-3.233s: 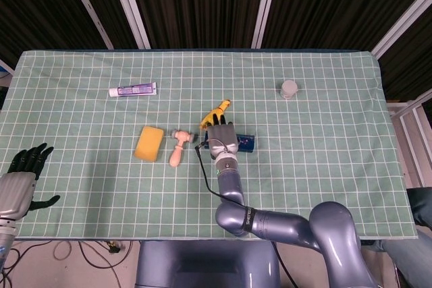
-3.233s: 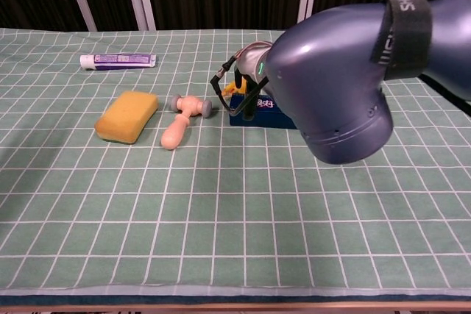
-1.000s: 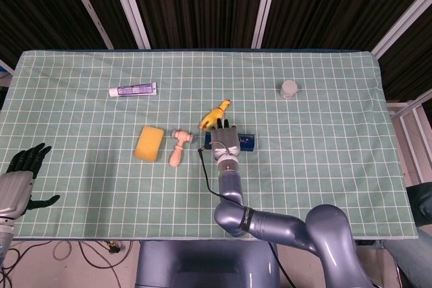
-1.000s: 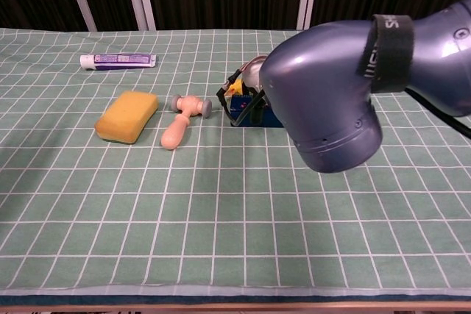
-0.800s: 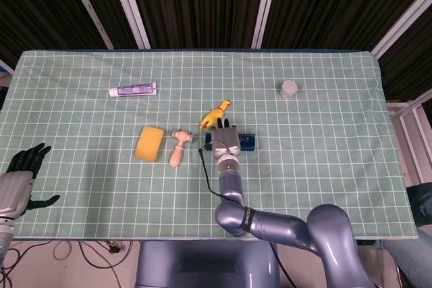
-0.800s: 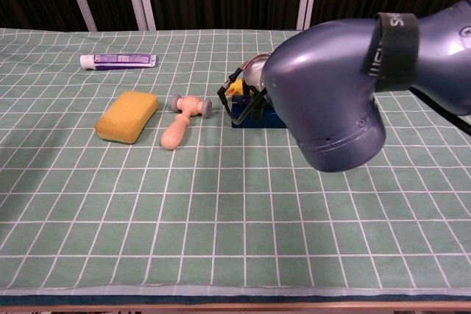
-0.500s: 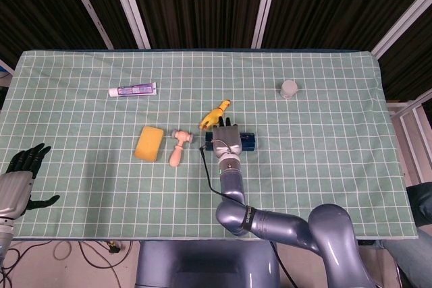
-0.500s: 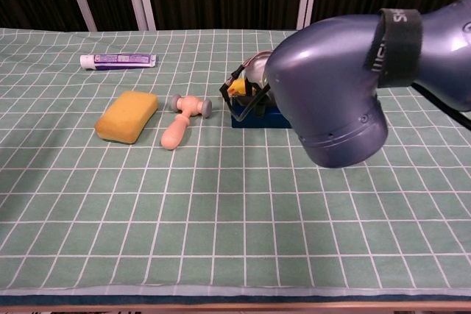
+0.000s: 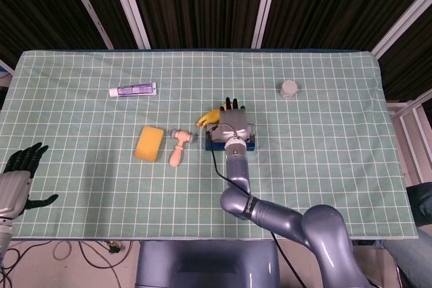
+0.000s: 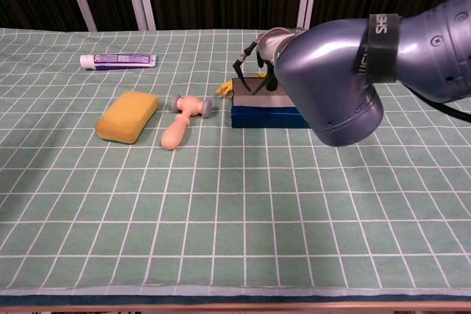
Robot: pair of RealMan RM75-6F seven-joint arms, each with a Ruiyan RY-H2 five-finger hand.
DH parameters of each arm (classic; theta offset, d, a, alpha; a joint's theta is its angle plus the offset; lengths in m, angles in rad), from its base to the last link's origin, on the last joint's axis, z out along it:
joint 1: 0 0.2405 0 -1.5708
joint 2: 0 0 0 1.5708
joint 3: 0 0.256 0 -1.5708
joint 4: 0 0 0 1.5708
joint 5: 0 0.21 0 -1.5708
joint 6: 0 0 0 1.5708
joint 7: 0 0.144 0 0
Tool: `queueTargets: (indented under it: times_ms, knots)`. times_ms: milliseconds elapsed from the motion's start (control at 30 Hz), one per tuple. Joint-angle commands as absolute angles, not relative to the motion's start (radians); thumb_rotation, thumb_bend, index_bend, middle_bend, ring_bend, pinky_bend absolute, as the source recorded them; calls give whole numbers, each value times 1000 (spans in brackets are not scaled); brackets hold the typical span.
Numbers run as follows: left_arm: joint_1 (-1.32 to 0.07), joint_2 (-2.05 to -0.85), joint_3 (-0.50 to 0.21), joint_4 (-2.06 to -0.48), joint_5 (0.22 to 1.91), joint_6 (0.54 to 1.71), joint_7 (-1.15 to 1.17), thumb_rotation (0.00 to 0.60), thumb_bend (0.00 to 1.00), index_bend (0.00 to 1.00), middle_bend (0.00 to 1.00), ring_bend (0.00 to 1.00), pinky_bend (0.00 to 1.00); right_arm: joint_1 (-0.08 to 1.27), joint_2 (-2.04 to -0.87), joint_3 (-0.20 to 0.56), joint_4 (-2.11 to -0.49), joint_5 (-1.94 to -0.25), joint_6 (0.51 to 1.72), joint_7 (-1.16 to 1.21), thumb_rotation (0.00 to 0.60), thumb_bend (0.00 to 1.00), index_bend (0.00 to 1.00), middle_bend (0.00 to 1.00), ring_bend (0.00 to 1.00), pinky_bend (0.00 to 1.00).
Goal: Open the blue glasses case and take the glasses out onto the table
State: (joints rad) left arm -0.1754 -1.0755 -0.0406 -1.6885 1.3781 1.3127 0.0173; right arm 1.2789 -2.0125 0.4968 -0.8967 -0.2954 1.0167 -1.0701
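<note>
The blue glasses case (image 10: 266, 116) lies near the middle of the table (image 9: 324, 166), just right of the small wooden mallet (image 9: 178, 147). The right robot hand (image 9: 232, 123) lies over the top of the case with its fingers (image 9: 233, 105) reaching past the far edge toward 12 o'clock. In the chest view a grey surface shows above the blue front wall, which may be the lid or its lining starting to lift, but the arm hides its right part, so I cannot tell whether the case is open, nor whether this hand grips the lid or only rests on it.

The step in hand, as I judge it, is lifting the lid. To do it well, the fingertips should catch under the free edge of the lid and swing it up about its hinge, not drag the whole case. The case looks light and sits on smooth cloth, so a sideways pull would likely slide it; pressing the base down while lifting would help. A yellow object (image 9: 208, 118) lies touching or just beside the case at about 10 o'clock from it, and the hand should keep clear of it.

The left robot hand (image 9: 21, 166) hangs at the table's near left edge, fingers apart and holding nothing, well apart from the case. It could come in to steady the base.
</note>
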Motion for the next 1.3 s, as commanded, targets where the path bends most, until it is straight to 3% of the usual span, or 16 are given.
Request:
queueTargets:
  times_ms: [33, 167, 200, 333, 433, 500, 600, 667, 800, 1300]
  knots:
    - [-177, -1077, -40, -1689, 1380, 1310, 21, 600, 0, 0, 0, 0, 0, 1272, -1992, 498, -932, -350, 1028, -1025, 600, 600, 211, 0, 0, 252]
    - [-177, -1079, -38, -1688, 1384, 1312, 24, 600, 0, 0, 0, 0, 0, 1230, -1930, 492, -1094, -374, 1090, -1021, 600, 565, 195, 13, 5, 252]
    - [-176, -1079, -39, -1689, 1384, 1314, 22, 600, 0, 0, 0, 0, 0, 1205, -1893, 492, -1208, -386, 1139, -1018, 600, 558, 195, 31, 23, 252]
    - [-176, -1079, -39, -1688, 1385, 1315, 21, 600, 0, 0, 0, 0, 0, 1158, -1821, 475, -1396, -390, 1207, -1034, 600, 540, 192, 150, 152, 308]
    - [-175, -1080, -39, -1688, 1387, 1317, 20, 600, 0, 0, 0, 0, 0, 1139, -1790, 465, -1479, -390, 1236, -1041, 600, 534, 192, 356, 398, 511]
    - [-175, -1080, -39, -1688, 1390, 1319, 20, 600, 0, 0, 0, 0, 0, 1128, -1772, 455, -1532, -390, 1258, -1047, 600, 534, 192, 574, 657, 732]
    - [-174, -1081, -39, -1688, 1392, 1322, 18, 600, 0, 0, 0, 0, 0, 1099, -1754, 432, -1603, -345, 1280, -1050, 600, 533, 192, 793, 886, 928]
    - [-173, -1081, -39, -1688, 1393, 1324, 16, 600, 0, 0, 0, 0, 0, 1096, -1752, 425, -1609, -314, 1284, -1058, 600, 533, 192, 879, 965, 985]
    - [-173, -1080, -40, -1688, 1392, 1324, 12, 600, 0, 0, 0, 0, 0, 1095, -1759, 419, -1599, -281, 1280, -1060, 600, 534, 192, 957, 1000, 1000]
    - [-176, -1078, -43, -1688, 1381, 1313, 11, 600, 0, 0, 0, 0, 0, 1123, -1834, 408, -1495, -239, 1227, -1039, 600, 534, 197, 961, 1000, 1000]
